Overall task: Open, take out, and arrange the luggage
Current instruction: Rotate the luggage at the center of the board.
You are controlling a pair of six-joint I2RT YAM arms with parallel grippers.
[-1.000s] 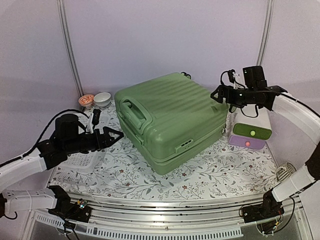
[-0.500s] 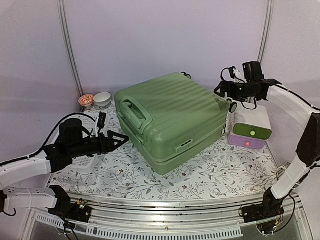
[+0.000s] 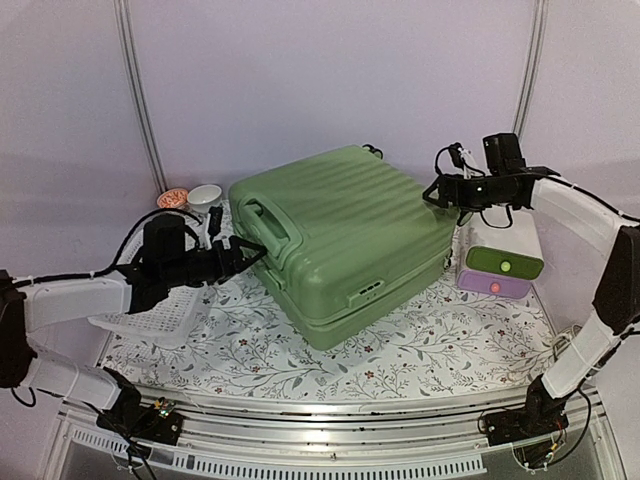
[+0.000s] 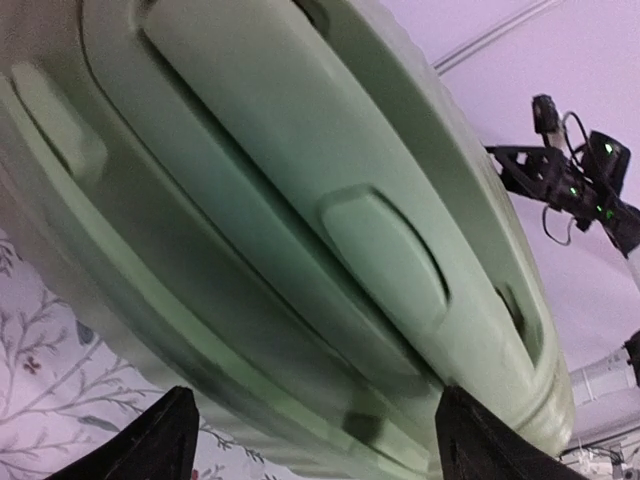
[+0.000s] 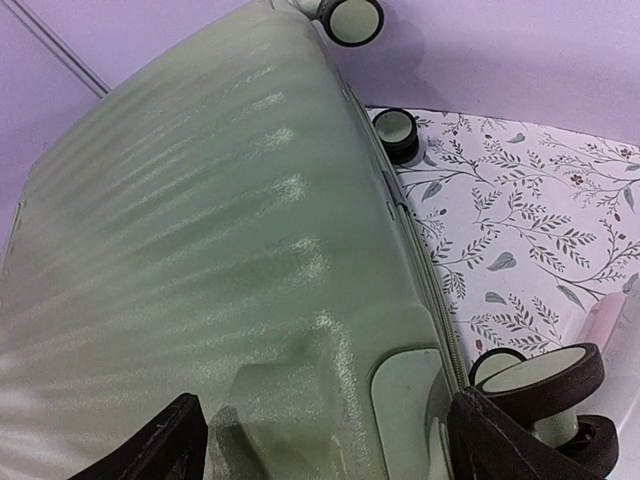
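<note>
The luggage, a large light-green ribbed hard-shell suitcase, lies closed on the flowered tablecloth at the table's middle. Its green handle faces left. My left gripper is open at the suitcase's left side, just below the handle; the left wrist view shows the shell filling the gap between the fingertips. My right gripper is open at the suitcase's far right corner, above the shell and close to its black wheels.
A white-green-purple box stands right of the suitcase, under the right arm. A white perforated basket lies under the left arm. Two small bowls sit at the back left. Wall panels close off the back.
My left gripper has moved right and farther in, up to the suitcase's left side below the handle. My right gripper has shifted slightly at the far right corner. The suitcase has not moved.
</note>
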